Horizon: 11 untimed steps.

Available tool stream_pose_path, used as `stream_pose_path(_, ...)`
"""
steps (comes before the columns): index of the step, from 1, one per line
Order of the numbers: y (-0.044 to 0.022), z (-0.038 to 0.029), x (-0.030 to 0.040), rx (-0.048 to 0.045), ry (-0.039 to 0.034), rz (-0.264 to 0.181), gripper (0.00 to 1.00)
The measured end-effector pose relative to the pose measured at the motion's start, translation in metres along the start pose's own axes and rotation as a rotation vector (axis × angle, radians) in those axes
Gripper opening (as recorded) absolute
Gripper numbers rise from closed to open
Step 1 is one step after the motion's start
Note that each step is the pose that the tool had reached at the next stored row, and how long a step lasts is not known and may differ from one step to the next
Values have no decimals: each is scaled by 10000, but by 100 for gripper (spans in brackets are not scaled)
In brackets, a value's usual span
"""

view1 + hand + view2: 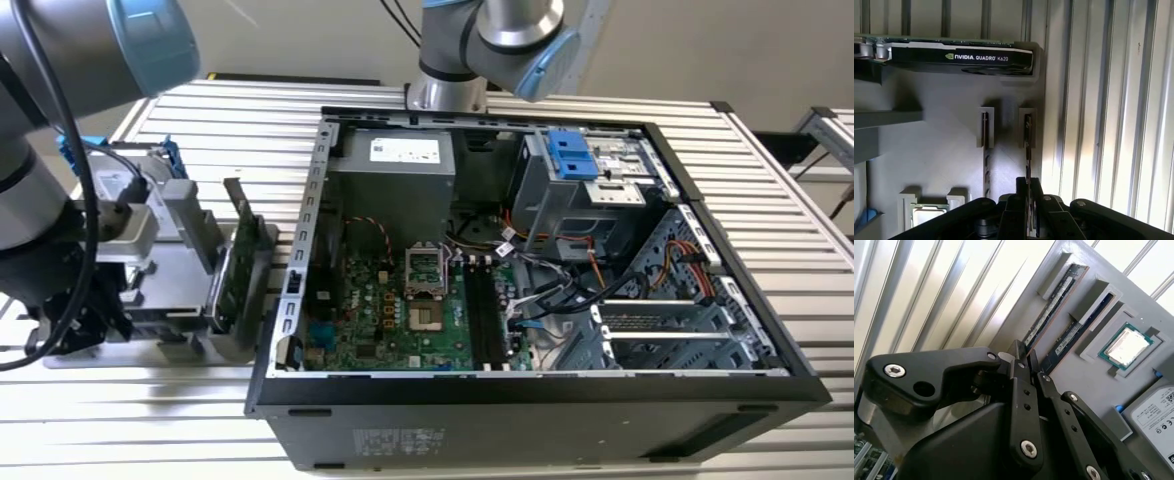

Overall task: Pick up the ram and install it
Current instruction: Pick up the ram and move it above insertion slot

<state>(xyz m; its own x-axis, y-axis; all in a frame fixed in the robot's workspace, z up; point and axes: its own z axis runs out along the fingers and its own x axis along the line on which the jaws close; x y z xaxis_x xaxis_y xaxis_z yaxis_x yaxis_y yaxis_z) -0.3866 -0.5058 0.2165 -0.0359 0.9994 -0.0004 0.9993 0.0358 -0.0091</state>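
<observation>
RAM stick (1027,150), the task's thing, stands on edge in the slot of a grey parts holder (934,150) that lies nearest the slatted aluminium table (1104,100); the second wrist view shows its label and chips along the length (1054,305). The gripper (1028,184) sits over the stick, and its black fingers (1019,380) are drawn in against the two faces, so they appear to be clamped on the board while it is seated in the holder. A second memory stick (1081,325) stands parallel in the neighbouring slot, just beside the first and apart from the fingers.

Further out on the holder are a processor (1126,347) in its pocket, a hard drive (1159,415) and a graphics card (961,55). In the exterior view the open computer case (721,200) lies beside the holder, on the exterior view's right, with the motherboard's memory slots (483,315) exposed.

The step in hand is judged to be the grasp and withdrawal from the holder. Done well, it calls for pads square on the flat faces, firm but not crushing the chips, and travel straight along the slot walls. Any tilt would likely bind the board or knock its neighbour.
</observation>
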Motion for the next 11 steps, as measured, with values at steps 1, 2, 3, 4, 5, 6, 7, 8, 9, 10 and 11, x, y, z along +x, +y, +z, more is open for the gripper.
stream_pose_path(1,0,-8,0,0,0,0,0)
stream_pose_path(2,0,-16,0,-1,1,0,0)
stream_pose_path(3,0,-23,0,-1,0,0,0)
stream_pose_path(4,0,-31,0,-1,0,0,0)
stream_pose_path(5,0,-36,0,0,0,0,0)
stream_pose_path(6,0,-40,0,-3,2,0,0)
stream_pose_path(7,0,-45,0,-1,1,0,0)
stream_pose_path(8,0,-50,0,0,0,0,0)
stream_pose_path(9,0,-55,0,0,0,0,0)
stream_pose_path(10,0,-60,0,0,0,0,0)
stream_pose_path(11,-1,-65,0,-1,0,0,0)
